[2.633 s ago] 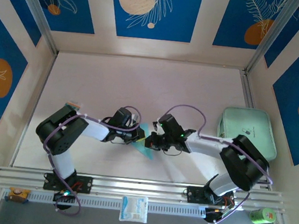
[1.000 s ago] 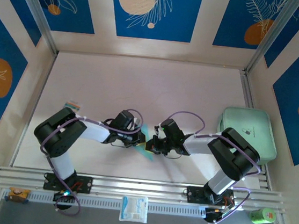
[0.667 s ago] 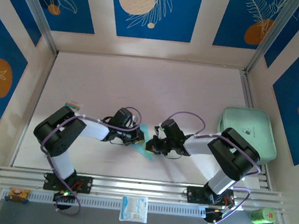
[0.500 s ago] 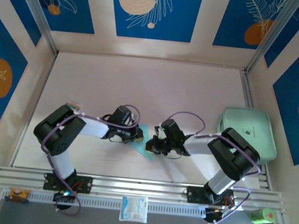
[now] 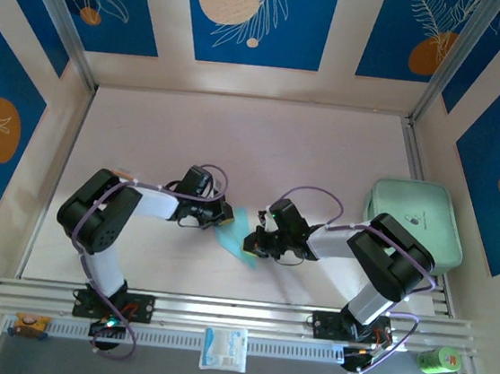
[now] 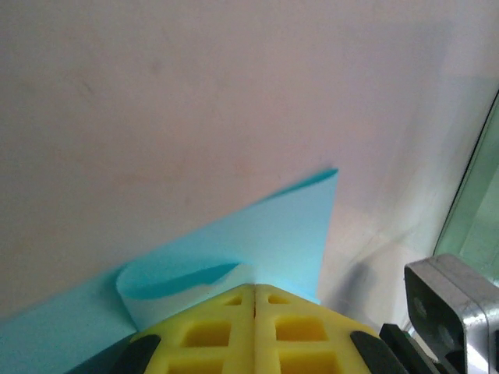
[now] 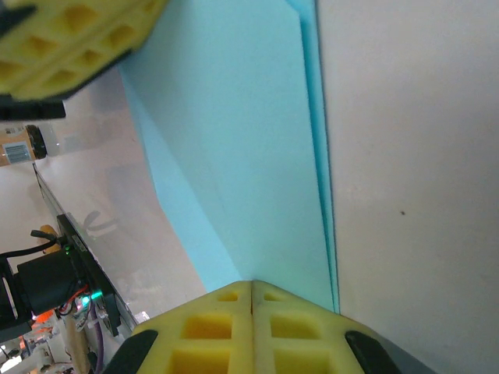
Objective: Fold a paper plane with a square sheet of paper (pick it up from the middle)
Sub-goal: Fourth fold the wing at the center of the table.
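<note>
Left end effector, fingers closed, pinches a curled edge of the folded sheet of paper lying mid-counter. Right end effector, also closed, rests on its near tip. Pulling apart could tear the paper or undo the crease.

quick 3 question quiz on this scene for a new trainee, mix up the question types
1. True or false: the mint-green tray sits on the left side of the table.
2. In the wrist views, the jaws of the left gripper and the right gripper are: A) wide open, B) shut, C) closed around a cup.
3. What colour is the sheet of paper between the two grippers?

Key: 1 false, it is on the right side; 2 B; 3 light blue.
</note>
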Controlling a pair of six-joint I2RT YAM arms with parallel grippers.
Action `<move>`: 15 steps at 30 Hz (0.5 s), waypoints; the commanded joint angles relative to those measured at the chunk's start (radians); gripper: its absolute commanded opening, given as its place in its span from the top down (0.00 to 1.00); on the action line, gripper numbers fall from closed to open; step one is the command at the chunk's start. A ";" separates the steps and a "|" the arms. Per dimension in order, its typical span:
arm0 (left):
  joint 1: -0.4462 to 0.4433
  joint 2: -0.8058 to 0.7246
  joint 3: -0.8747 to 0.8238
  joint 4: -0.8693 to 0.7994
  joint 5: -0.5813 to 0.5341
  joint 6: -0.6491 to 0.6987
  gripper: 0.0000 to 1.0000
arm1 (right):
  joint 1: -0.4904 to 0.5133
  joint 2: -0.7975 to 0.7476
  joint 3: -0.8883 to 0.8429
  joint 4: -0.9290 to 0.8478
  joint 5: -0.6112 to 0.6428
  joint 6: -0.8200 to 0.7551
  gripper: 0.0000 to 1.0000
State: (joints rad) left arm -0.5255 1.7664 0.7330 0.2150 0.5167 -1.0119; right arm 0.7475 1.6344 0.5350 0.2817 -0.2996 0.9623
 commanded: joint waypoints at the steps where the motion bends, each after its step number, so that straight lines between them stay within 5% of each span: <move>1: 0.051 0.022 0.016 -0.057 -0.036 0.050 0.96 | 0.001 0.038 -0.048 -0.128 0.005 -0.002 0.99; 15: 0.154 0.051 0.091 -0.169 -0.022 0.145 0.96 | -0.004 0.042 -0.055 -0.105 -0.010 0.001 0.99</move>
State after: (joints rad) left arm -0.3950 1.7927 0.7990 0.1188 0.5381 -0.9077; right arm 0.7437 1.6344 0.5232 0.3065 -0.3080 0.9627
